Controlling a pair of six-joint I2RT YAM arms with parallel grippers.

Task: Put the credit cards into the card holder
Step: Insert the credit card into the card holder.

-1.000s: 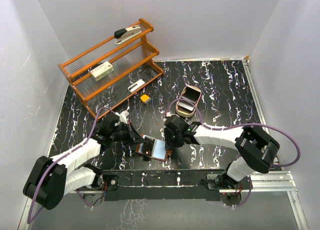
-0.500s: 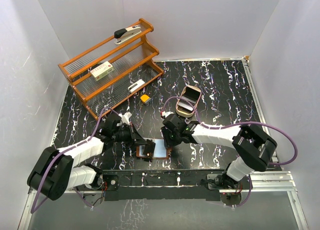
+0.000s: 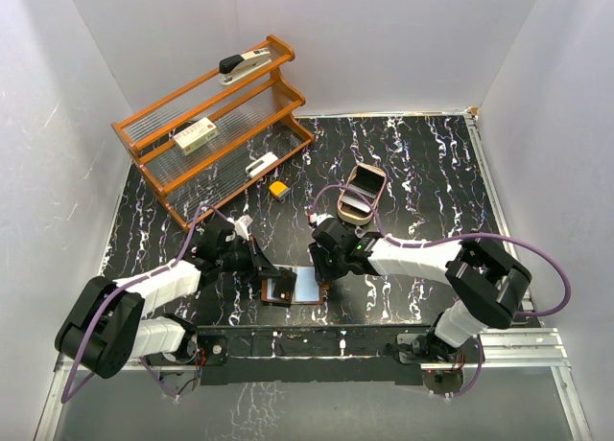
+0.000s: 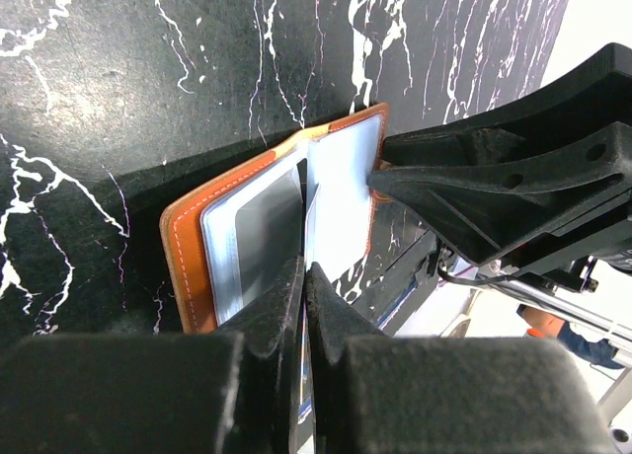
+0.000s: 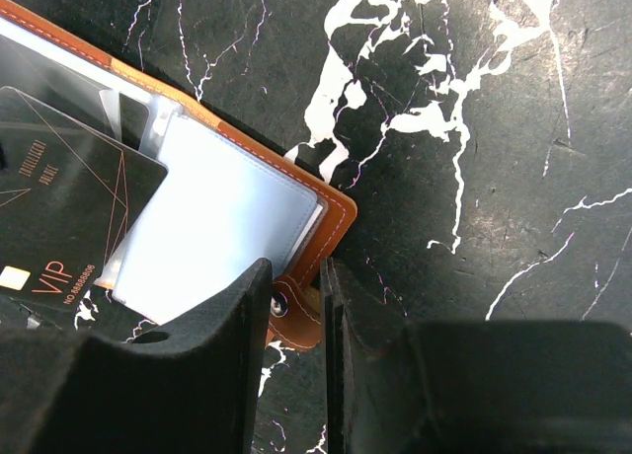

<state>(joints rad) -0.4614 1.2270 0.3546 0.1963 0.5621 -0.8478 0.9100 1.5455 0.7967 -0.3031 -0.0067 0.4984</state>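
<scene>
The card holder (image 3: 288, 288) lies open near the table's front edge, reddish-brown outside (image 4: 183, 266) with grey and pale blue inner pockets (image 5: 222, 217). My left gripper (image 4: 304, 274) is shut on a dark card that stands upright, seen edge-on. My right gripper (image 5: 296, 301) stands at the holder's right corner. Its fingers are narrowly apart and pinch the short closing tab (image 5: 301, 321). The dark card is marked VIP (image 5: 59, 227) and shows at the pockets. Silvery credit cards (image 3: 355, 207) lie in the tan tray (image 3: 370, 173) behind the right arm.
An orange wooden rack (image 3: 206, 125) at the back left holds a stapler (image 3: 245, 62) and a small box (image 3: 195, 134). A small yellow-orange block (image 3: 278, 188) sits in front of it. White walls close in the dark marbled table (image 3: 432, 163).
The right gripper has moved only a little. The left gripper has kept its hold and barely shifted.
</scene>
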